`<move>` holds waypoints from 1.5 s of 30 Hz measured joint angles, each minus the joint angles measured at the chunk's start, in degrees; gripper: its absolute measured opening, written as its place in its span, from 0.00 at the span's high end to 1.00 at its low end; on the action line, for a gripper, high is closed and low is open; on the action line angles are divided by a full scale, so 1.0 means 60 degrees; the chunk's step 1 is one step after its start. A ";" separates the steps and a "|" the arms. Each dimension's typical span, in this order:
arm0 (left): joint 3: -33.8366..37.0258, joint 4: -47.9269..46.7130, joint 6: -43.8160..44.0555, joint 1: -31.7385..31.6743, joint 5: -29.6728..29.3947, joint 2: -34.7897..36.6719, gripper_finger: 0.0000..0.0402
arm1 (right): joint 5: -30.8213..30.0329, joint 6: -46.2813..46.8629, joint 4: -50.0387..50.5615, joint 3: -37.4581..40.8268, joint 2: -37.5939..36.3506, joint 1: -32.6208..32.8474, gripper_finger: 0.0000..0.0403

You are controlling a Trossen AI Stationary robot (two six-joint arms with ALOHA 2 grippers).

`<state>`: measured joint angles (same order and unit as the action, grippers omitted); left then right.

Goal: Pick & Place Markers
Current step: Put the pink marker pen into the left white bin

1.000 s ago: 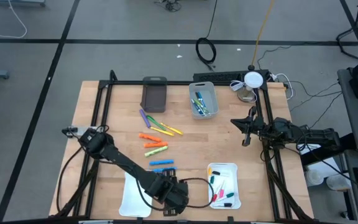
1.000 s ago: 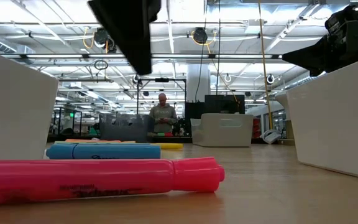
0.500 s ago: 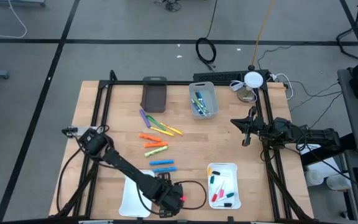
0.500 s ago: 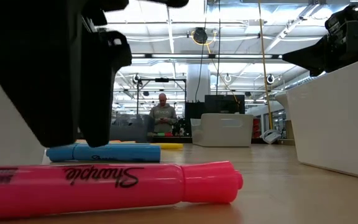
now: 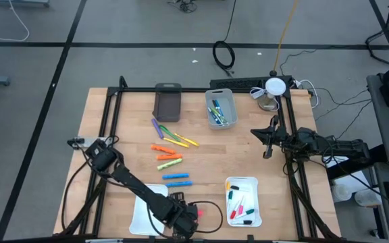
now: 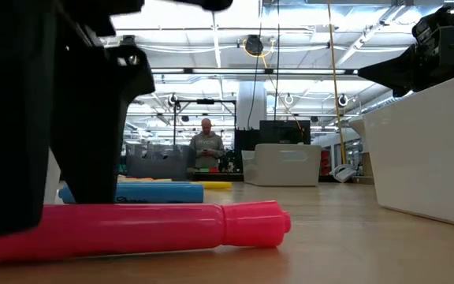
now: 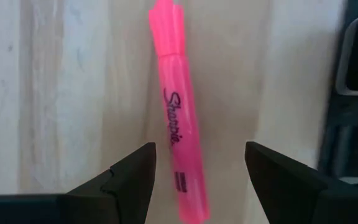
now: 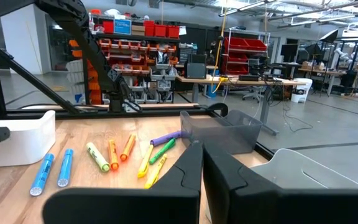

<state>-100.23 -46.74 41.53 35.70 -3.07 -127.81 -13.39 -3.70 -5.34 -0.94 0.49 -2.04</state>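
Left gripper (image 5: 193,214) is now sitting lower and closer to the table's front edge than a second ago, and the pink marker (image 7: 178,124) is rolling slightly under it: in the low view its printed side is now facing away. Right arm is staying parked at the right side of the table, unchanged.

Left gripper is straddling the pink marker with fingers (image 7: 132,174) spread wide, one on each side, not touching it as far as the left wrist view shows. Marker is lying flat on the wood between the two white trays, near the front edge. Grab is not made yet.

Right gripper (image 8: 202,163) is hanging above the table with its fingers pressed together, holding nothing.

Progress, judging from the layout:
- grey bin (image 5: 221,108) at the back is already holding several markers
- right white tray (image 5: 242,201) is holding several thin capped pens
- left white tray (image 5: 144,210) is looking bare where it's not hidden by the arm
- loose on the table: purple, green and yellow ones (image 5: 172,138), orange ones (image 5: 165,150), two blue ones (image 5: 175,179), plus the pink one

So roughly ten are left loose. Which container is meant for the pink one, can't tell.
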 joint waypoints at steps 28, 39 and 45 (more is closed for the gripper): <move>-0.0009 -0.0201 -0.1115 -0.0843 -0.0724 -0.0375 0.85 | -0.0002 0.0000 -0.0007 0.0003 0.0002 0.0001 1.00; 0.0009 -0.0052 -0.1737 -0.0572 -0.2299 0.1296 0.85 | -0.0004 0.0000 -0.0018 0.0002 0.0000 -0.0001 1.00; -0.0003 -0.1317 0.1699 -0.0030 -0.2695 0.2947 0.85 | -0.0004 0.0000 -0.0007 -0.0001 0.0000 0.0003 1.00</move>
<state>-100.25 -54.64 51.73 35.52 -19.24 -110.13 -13.41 -3.70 -5.39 -0.95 0.49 -2.02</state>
